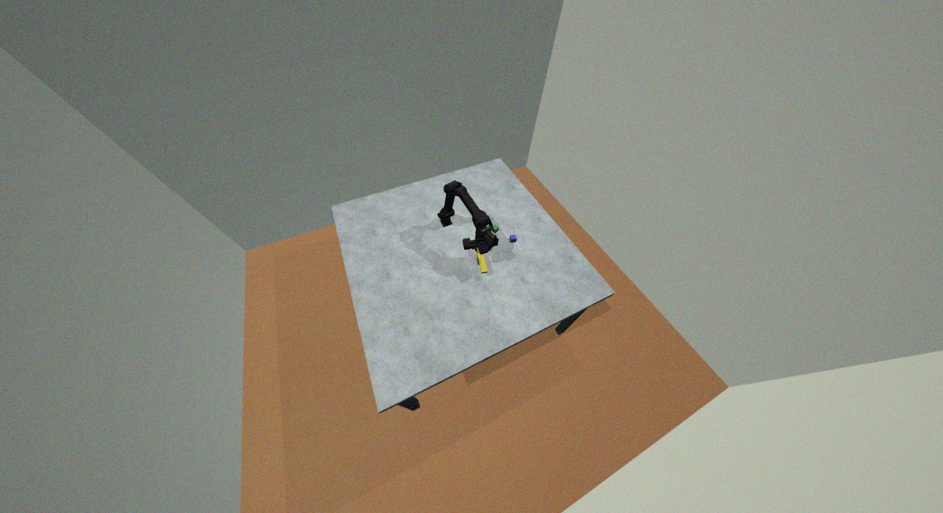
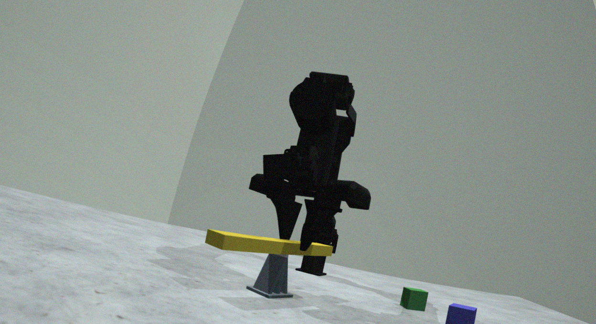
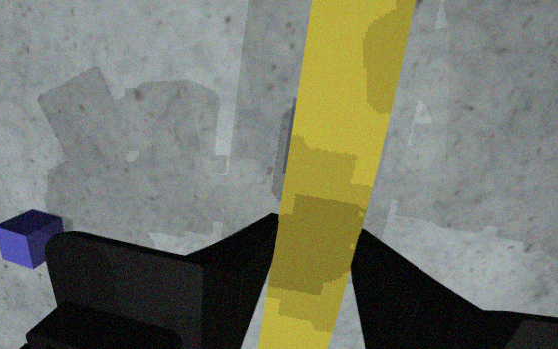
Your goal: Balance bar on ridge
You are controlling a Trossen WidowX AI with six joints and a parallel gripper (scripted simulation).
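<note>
The yellow bar [image 2: 250,241] [image 3: 335,125] [image 1: 482,264] lies nearly level over the top of the grey wedge-shaped ridge [image 2: 272,276], clear of the table. Whether it touches the ridge top I cannot tell. A sliver of the ridge [image 3: 288,142] shows at the bar's left edge in the wrist view. My gripper [image 2: 301,238] [image 3: 315,230] [image 1: 481,248] is shut on the bar near its right end in the side view, off to one side of the ridge. The black fingers flank the bar on both sides in the wrist view.
A green cube [image 2: 413,298] [image 1: 494,227] and a blue cube [image 2: 461,314] [image 3: 26,238] [image 1: 512,237] sit on the grey table [image 1: 422,326] to the right of the ridge. The arm's base [image 1: 445,216] stands at the table's far side.
</note>
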